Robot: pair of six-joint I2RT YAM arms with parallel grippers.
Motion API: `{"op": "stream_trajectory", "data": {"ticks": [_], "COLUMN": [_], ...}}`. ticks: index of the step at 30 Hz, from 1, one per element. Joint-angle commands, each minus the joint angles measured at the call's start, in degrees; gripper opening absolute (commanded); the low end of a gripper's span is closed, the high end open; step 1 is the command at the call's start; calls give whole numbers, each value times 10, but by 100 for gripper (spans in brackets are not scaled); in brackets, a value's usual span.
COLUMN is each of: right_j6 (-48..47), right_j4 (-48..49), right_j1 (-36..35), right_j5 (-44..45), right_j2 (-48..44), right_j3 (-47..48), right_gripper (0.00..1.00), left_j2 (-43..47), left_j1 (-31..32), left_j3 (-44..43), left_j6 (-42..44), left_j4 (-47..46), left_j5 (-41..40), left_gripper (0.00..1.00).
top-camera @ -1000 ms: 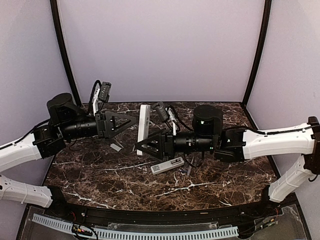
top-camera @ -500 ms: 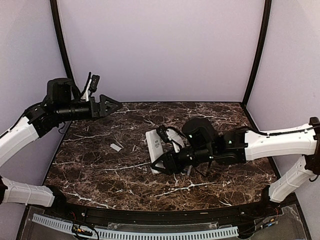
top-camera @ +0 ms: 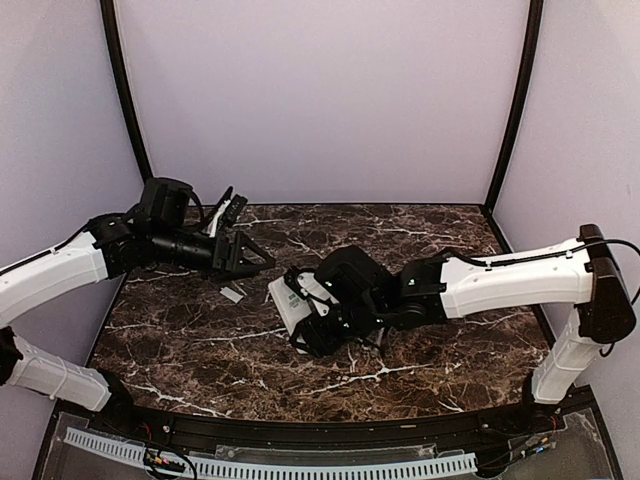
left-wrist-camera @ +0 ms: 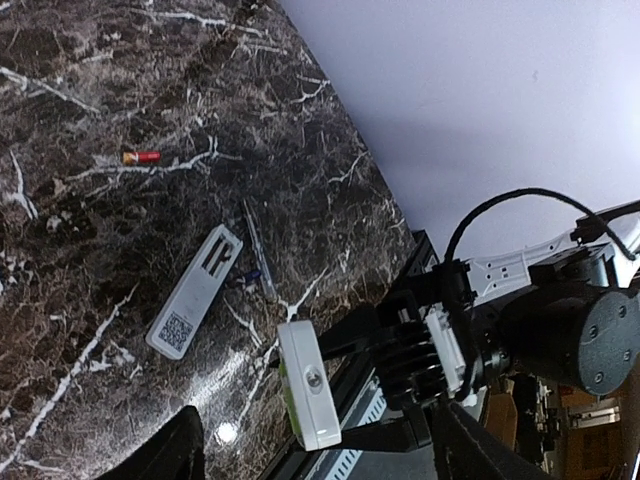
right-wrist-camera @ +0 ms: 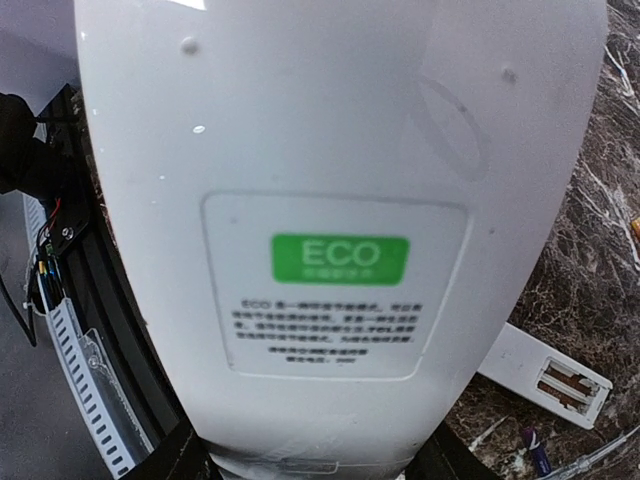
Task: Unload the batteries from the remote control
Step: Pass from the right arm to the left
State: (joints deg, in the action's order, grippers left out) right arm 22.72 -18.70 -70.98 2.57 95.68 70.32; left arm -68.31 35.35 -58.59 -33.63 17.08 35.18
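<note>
My right gripper (top-camera: 303, 322) is shut on a wide white remote control (top-camera: 289, 298), holding it above the table's middle. In the right wrist view the remote control (right-wrist-camera: 340, 200) fills the frame, its back with a green ECO label facing the camera and my right gripper (right-wrist-camera: 312, 468) clamped on its lower end. My left gripper (top-camera: 258, 260) hangs open and empty to the remote's left, pointing at it. The left wrist view shows the remote control (left-wrist-camera: 308, 385) end-on between the open fingers (left-wrist-camera: 165, 452). One red battery (left-wrist-camera: 142, 156) lies alone on the marble. A dark battery (right-wrist-camera: 535, 450) lies by another remote.
A slim white remote (left-wrist-camera: 195, 292) lies face down with its battery bay open and empty; the right wrist view catches the slim remote (right-wrist-camera: 547, 376) too. A small flat white cover (top-camera: 232, 293) lies left of centre. Lilac walls close the table's back and sides.
My left arm swung from the back-left corner down toward the centre, now aimed at the held remote. My right arm turned and drew the remote toward the left front.
</note>
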Motion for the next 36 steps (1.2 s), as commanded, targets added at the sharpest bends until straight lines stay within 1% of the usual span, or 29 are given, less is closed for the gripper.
{"op": "stream_trajectory", "data": {"ticks": [1, 3, 6, 11, 20, 22, 26, 28, 29, 31, 32, 34, 36], "right_j6": [-21, -24, -26, -29, -60, -64, -65, -61, -56, -48, -45, -38, -24], "right_j4": [-7, -8, -10, -14, -49, -48, -43, -43, -45, -47, -47, -40, -27], "right_j1": [-8, -8, -10, -16, -28, -28, -28, -28, -28, -28, -28, -28, -28], "right_j5": [23, 26, 31, 46, 90, 91, 94, 102, 113, 126, 131, 137, 146], "right_j2": [5, 5, 5, 5, 37, 39, 39, 39, 38, 38, 36, 26, 10], "right_j3": [29, 31, 31, 34, 71, 74, 71, 70, 70, 69, 67, 60, 46], "right_gripper": [37, 37, 37, 37, 37, 37, 37, 39, 40, 45, 52, 72, 87], "left_j2": [-22, -32, -42, -56, -89, -93, -95, -94, -92, -88, -86, -76, -63], "left_j1": [23, 29, 34, 40, 56, 58, 59, 59, 59, 59, 59, 58, 54], "left_j3": [21, 18, 16, 14, 10, 10, 14, 19, 21, 30, 34, 40, 45], "left_j6": [-15, -15, -17, -24, -42, -46, -51, -57, -63, -76, -83, -94, -102], "left_j4": [32, 38, 37, 28, 2, -3, -5, -12, -16, -31, -40, -52, -64], "left_j5": [10, 8, 14, 21, 31, 35, 31, 32, 35, 36, 35, 30, 19], "left_gripper": [74, 67, 64, 54, 46, 42, 25, 19, 18, 13, 9, 5, 4]}}
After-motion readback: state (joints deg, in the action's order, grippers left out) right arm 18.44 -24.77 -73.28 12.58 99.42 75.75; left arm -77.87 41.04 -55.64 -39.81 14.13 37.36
